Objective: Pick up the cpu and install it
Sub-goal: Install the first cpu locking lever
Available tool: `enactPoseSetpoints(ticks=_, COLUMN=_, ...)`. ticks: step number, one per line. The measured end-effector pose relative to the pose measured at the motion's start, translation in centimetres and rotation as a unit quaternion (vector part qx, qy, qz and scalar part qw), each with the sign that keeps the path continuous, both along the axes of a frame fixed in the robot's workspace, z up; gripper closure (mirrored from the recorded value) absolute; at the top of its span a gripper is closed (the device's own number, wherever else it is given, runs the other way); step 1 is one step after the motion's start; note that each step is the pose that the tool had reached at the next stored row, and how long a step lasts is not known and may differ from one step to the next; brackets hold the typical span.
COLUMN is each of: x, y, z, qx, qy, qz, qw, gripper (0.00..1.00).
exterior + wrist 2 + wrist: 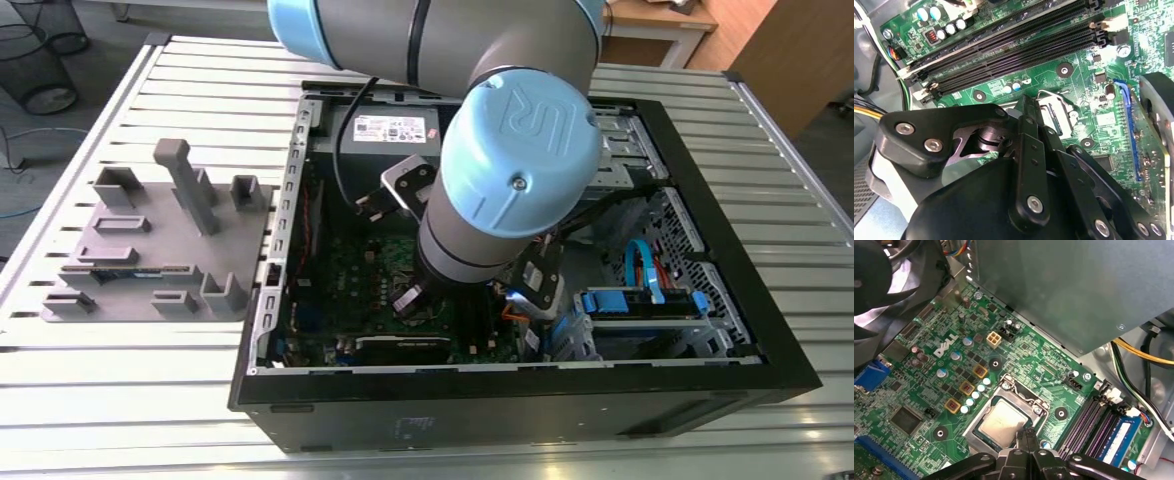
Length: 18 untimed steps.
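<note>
Inside the open computer case, which stands on the slatted desk, the arm reaches down to the motherboard. The cpu lies flat in its socket, its pale metal top facing up and the socket frame around its edges. I cannot tell whether that frame is latched.

The gripper hangs directly over the near edge of the cpu. In the first wrist view its two thin fingers look pressed together, with the linkage bars splayed out to either side. They are too close together to be pinching the chip across its width, so I judge that the gripper holds nothing. Whether the tips touch the cpu or hover just above it is not clear.

In the second wrist view the gripper points at the same socket, near the long black memory slots. The grey power supply box looms close to the arm.

My reading is that the placing step is at or near its end, with the chip apparently seated. Any further move calls for a gentle, straight motion that does not drag the chip sideways. It also calls for room around the frame, the slots and the cables nearby.
</note>
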<state>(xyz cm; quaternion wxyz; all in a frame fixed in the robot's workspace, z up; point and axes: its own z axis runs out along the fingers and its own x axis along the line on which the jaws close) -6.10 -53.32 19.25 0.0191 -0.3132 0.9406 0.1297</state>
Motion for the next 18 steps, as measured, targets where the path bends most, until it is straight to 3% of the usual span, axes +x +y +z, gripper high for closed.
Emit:
enactPoseSetpoints(ticks=10, x=0.04, y=0.00, z=-0.12, qx=0.0009, qy=0.0000, qz=0.005, qw=0.99999, gripper=0.89)
enactPoseSetpoints(ticks=13, x=0.05, y=0.00, z=-0.13, qx=0.0035, qy=0.0000, qz=0.008, qw=0.99996, gripper=0.89)
enactPoseSetpoints(ticks=18, x=0.06, y=-0.13, z=-0.13, qx=0.0110, qy=-0.0001, qz=0.010, qw=0.99989, gripper=0.89)
